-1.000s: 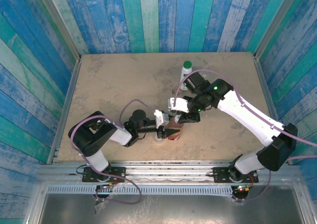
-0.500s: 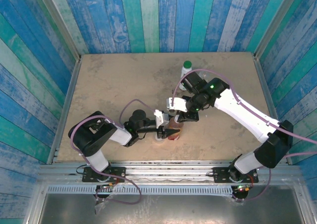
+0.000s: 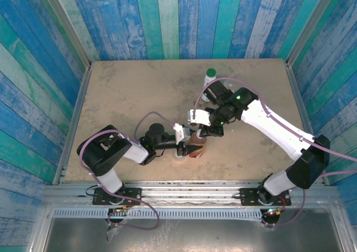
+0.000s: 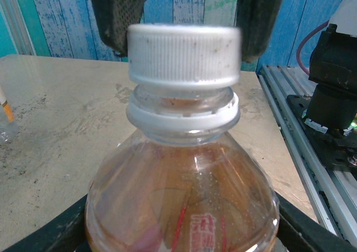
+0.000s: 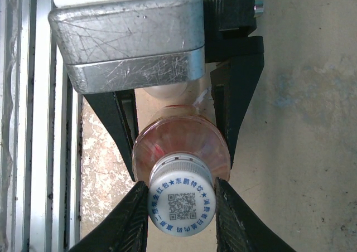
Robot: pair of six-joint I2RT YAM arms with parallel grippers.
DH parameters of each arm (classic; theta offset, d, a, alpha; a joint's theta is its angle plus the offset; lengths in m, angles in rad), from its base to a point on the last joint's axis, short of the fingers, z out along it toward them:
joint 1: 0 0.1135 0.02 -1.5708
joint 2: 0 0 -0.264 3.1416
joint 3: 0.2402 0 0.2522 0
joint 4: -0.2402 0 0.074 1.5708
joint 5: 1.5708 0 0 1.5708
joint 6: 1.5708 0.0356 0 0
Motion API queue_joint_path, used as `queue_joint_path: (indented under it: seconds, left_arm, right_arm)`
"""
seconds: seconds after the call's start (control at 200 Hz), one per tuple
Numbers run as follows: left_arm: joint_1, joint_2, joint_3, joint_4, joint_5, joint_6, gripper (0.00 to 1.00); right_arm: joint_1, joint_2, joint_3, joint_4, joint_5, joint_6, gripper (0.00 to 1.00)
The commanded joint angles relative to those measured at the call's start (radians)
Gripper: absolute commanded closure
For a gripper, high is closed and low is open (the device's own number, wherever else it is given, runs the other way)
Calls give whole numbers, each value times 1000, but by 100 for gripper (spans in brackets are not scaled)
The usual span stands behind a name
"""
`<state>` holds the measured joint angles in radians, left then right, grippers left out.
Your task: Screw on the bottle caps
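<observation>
Standing upright on the bench (image 3: 122, 96), the amber bottle (image 4: 181, 207) is clamped round its body by the left pincer (image 3: 187, 148); the pale grey cap (image 4: 184, 54) on its neck is pinched by the right pincer (image 5: 181, 207), drawn in tight against it.

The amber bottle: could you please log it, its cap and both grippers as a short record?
bottle: amber bottle, upright
cap: pale grey cap, sitting on the neck
left gripper: clamped on the bottle's body
right gripper: shut on the cap from above
other: white bottle with a green top, standing farther back
</observation>
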<state>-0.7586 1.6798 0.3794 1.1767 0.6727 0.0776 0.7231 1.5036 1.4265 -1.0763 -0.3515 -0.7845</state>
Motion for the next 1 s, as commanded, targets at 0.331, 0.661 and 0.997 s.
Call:
queue_joint_path:
  seconds: [0.331,0.661,0.997]
  left_arm:
    - [-1,17,18,-76,-36,-15,38]
    - [-1,28,28,-79,-42,-9,38]
    - [-1,16,29,-110,-27,3,38]
  right_arm:
    - [73,-32,-49,-17,248,540,80]
    - [118,7,-36,-87,349,1216,86]
    - [133,5,35,-86,393,1124,61]
